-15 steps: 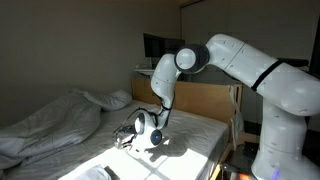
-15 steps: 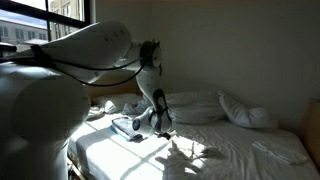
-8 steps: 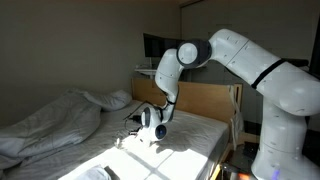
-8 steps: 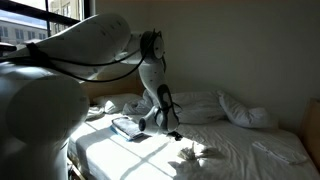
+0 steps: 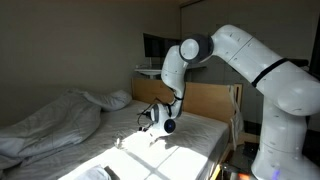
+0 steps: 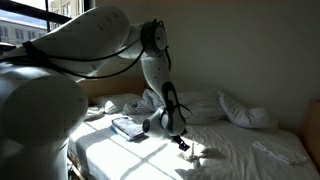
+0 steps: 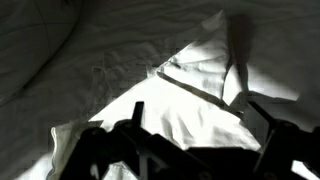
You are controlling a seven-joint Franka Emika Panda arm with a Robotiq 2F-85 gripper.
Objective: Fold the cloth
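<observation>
A white robot arm [image 5: 255, 60] reaches down over a bed [image 6: 240, 160] covered in white bedding, in a dim room with strong sun falling across it. In both exterior views the fingers [image 6: 182, 143] hang just above the bedding, not touching it.

In the wrist view the fingers [image 7: 195, 125] show as 2 dark silhouettes set wide apart, with bright fabric visible in the gap between them. They grip nothing.

The cloth [image 6: 128, 126] is a small, crumpled, pale piece lying on the bed. In an exterior view it sits off to the side of the fingers, near them but clearly apart, on the side away from the window [image 6: 45, 20]. Part of it is sunlit and part is in shadow.

In the wrist view, a sunlit patch of white fabric [image 7: 190, 90] lies beneath and beyond the fingers, with a straight hem running across it. Whether this is the cloth or the sheet cannot be told.

Beyond the fingers in an exterior view, 2 rumpled white pillows [image 6: 245, 112] rest at the end of the bed. In an exterior view a crumpled duvet [image 5: 55, 120] is heaped well away from the fingers, and a wooden board [image 5: 205, 100] stands just behind them.
</observation>
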